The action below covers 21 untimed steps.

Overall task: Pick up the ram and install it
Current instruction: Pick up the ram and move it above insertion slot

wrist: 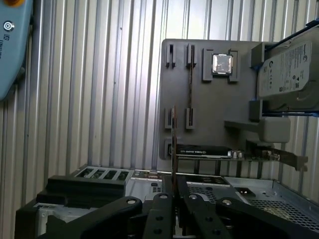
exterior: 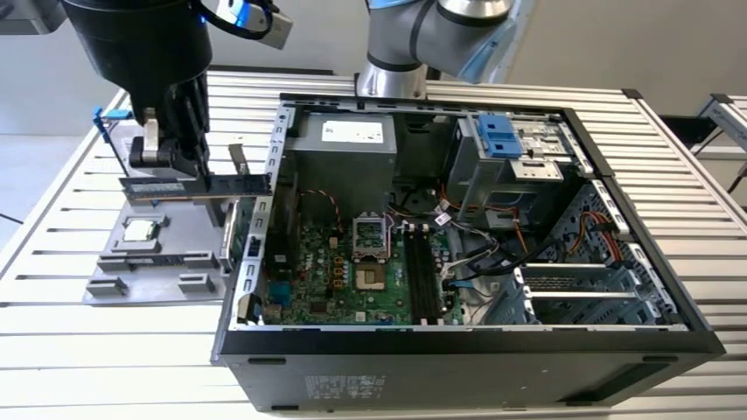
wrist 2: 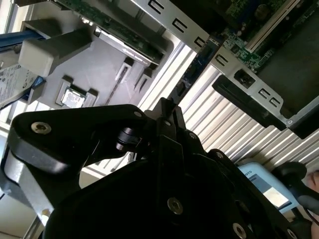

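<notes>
The hand (wrist 2: pixel 168 106) pinches the ram (wrist 2: pixel 198 64) over the slatted table (wrist 2: pixel 234 119), near a gray tray (wrist 2: pixel 99 69) holding a processor (wrist 2: pixel 75 97).

Robotics lab — slatted aluminium table (exterior: pixel 117 350), opened computer case (exterior: pixel 467 363)

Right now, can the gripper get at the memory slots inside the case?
Probably yes: the gripper, shut on the ram, is beside the case, whose open side faces up. The memory slots look empty, though loose cables lie close beside them.
</notes>
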Motion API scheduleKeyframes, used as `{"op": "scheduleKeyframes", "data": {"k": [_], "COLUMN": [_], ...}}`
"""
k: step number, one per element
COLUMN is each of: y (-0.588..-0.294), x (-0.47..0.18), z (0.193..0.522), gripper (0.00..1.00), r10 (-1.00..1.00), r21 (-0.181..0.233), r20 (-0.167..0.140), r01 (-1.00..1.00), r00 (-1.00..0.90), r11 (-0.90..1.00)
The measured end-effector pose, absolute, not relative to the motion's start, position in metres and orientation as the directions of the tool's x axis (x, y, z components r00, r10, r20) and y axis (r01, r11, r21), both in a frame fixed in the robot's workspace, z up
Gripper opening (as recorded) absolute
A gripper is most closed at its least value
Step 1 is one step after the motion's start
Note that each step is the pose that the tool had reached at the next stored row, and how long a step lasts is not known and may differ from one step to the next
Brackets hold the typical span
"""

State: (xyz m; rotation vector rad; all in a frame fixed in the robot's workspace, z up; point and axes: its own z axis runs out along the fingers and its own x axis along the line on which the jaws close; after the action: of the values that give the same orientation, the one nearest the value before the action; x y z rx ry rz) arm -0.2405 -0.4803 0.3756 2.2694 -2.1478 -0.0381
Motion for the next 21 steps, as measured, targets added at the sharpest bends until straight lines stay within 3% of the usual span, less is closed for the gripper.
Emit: {"op": "scheduleKeyframes", "data": {"k": [21], "y": [-0.4803], "x": [-0.2306], "z": [0.3756], "gripper": [0.0], "r10": [-0.998], "r21": [0.029], "r20": [-0.006], "r01": [-0.998], "r00": [0.055], "r11": [-0.055]}}
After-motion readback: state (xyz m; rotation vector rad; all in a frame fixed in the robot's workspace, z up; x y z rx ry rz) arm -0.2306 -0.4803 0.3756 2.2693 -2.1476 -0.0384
